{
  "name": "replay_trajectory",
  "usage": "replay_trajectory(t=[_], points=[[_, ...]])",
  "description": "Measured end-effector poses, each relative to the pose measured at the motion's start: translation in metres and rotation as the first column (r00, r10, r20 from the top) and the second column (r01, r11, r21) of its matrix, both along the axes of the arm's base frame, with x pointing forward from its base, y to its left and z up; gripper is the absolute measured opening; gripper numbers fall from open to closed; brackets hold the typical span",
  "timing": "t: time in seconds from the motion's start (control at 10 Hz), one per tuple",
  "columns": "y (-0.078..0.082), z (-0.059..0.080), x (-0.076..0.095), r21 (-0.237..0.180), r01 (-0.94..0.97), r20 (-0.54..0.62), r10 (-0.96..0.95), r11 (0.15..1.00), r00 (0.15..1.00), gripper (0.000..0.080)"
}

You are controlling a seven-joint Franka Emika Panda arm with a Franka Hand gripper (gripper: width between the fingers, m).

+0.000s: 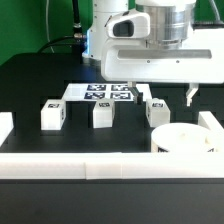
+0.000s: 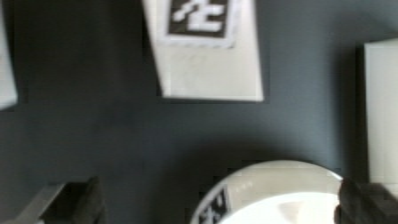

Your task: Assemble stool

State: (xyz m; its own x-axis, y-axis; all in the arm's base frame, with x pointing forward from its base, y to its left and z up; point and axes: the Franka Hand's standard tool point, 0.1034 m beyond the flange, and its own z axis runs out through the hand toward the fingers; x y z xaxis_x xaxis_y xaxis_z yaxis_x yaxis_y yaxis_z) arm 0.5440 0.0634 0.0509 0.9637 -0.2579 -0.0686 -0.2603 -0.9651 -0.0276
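The gripper (image 1: 167, 96) hangs above the black bench (image 1: 40, 80), jaws spread wide and nothing between them. One finger (image 1: 193, 96) stands out against the dark surface. In the wrist view the gripper (image 2: 217, 202) looks straight down, and its dark fingertips (image 2: 71, 203) are blurred and cut off at the frame's edge.

Below it lies the seat (image 1: 183, 138), the stool's round white ring. It rests on the bench at the exterior view's right, close inside the corner of the white border rails (image 1: 100, 160), and the front rail hides its lower edge. The wrist view catches only a curved part of the seat (image 2: 267, 190), with a dark mark on its side too blurred to read.

Just beside the seat, but apart from it, stands the first leg (image 1: 156, 110). In the wrist view the first leg (image 2: 201, 55) shows a black-and-white tag at one end. The second leg (image 1: 102, 112) and third leg (image 1: 52, 113) continue the row toward the exterior view's left, each well apart from the next.

Behind the legs lies the marker board (image 1: 100, 93), and a gripper finger covers a bit of it near the end on the exterior view's right. White shapes at both side edges of the wrist view are cut off and cannot be identified.
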Motion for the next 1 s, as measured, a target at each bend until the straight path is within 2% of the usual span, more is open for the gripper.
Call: replay_trajectory(t=[0.1,0.3,0.4,0.5,0.6,0.7,1.0], points=[[-0.004,-0.004,-0.001,0.012,0.003,-0.003,-0.003,1.0,1.0,0.0649],[-0.002,-0.003,-0.001,0.015,-0.002,-0.02,0.002,1.0,1.0,0.0649],[-0.003,-0.004,-0.006,0.023,-0.008,-0.06,0.01,1.0,0.998,0.0649],[-0.004,-0.004,-0.009,0.043,-0.041,-0.138,0.047,0.998,0.989,0.0649],[-0.003,-0.007,-0.003,0.063,-0.11,-0.154,0.119,0.992,0.981,0.0649],[-0.003,-0.006,-0.007,0.083,-0.135,-0.222,0.15,0.987,0.963,0.0649],[-0.002,-0.008,-0.012,0.142,-0.126,-0.43,0.176,0.982,0.885,0.0649]])
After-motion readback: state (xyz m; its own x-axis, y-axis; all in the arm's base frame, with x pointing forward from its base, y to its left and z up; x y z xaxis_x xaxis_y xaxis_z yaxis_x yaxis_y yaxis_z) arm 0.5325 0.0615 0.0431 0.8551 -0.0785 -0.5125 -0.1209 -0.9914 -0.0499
